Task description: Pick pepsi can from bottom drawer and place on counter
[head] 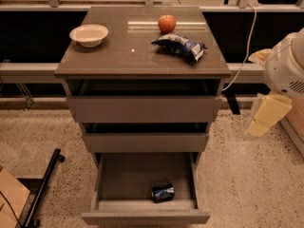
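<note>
- Camera view: the pepsi can (163, 193) lies untouched in the open bottom drawer (137, 179) (front right).
- Gripper (267, 116) hangs right of the counter (123, 51); it is open and empty.
- Pick and placement remain.

The dark blue pepsi can (163, 193) lies on its side, front-right in the open bottom drawer (128, 179); the gripper (267, 115) hangs right of the counter (137, 56).
</note>
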